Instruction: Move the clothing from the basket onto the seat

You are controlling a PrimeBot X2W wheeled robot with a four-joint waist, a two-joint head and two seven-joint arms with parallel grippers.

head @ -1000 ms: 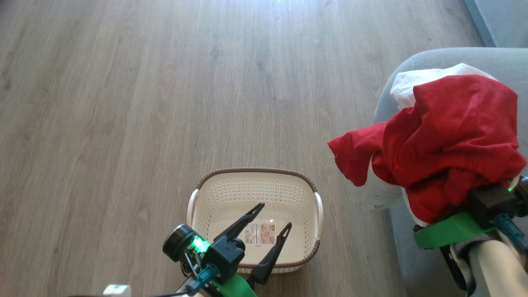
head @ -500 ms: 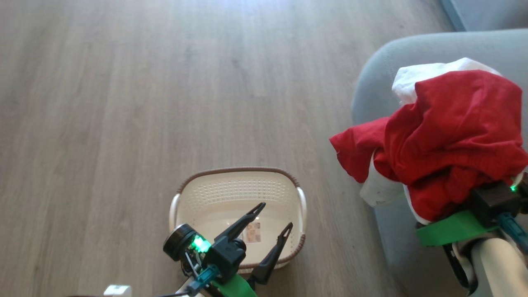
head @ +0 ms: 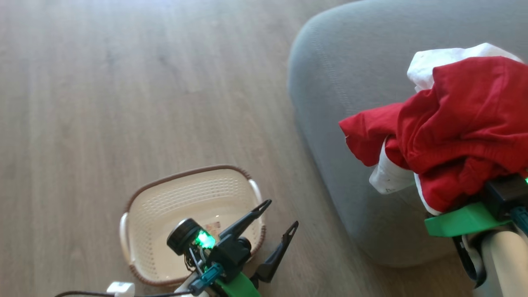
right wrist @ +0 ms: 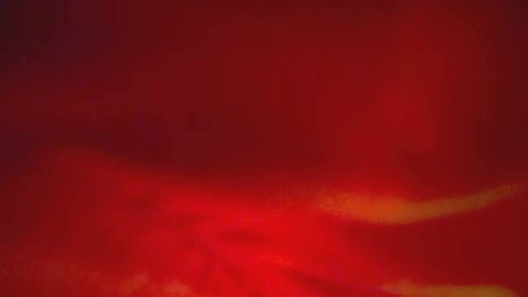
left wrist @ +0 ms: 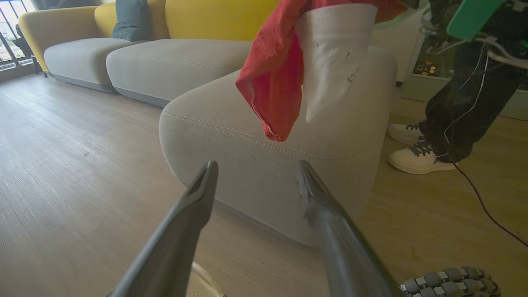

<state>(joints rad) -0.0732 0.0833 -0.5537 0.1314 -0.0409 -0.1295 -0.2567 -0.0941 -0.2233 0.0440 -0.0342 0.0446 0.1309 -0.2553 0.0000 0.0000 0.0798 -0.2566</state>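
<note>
The clothing (head: 462,123), red with white panels, hangs in a bunch over my right gripper, above the grey seat (head: 350,103). The right gripper's fingers are buried in the fabric; the green mount (head: 458,220) of that wrist shows below it. Red clothing (right wrist: 264,165) covers the right wrist view. In the left wrist view a red and white fold of the clothing (left wrist: 272,82) dangles just above the seat (left wrist: 247,181). My left gripper (head: 281,213) (left wrist: 258,165) is open and holds nothing, over the right rim of the cream basket (head: 140,206), which sits on the floor.
A person's feet in white shoes (left wrist: 416,159) stand to the right of the seat, with a dark cable (left wrist: 482,198) trailing on the wooden floor. More grey cushions (left wrist: 74,57) and a yellow sofa back (left wrist: 214,16) lie further off.
The head camera has swung right: the basket now sits further left in view and the seat takes up more of the picture. The right gripper still carries the clothing; the left stays open.
</note>
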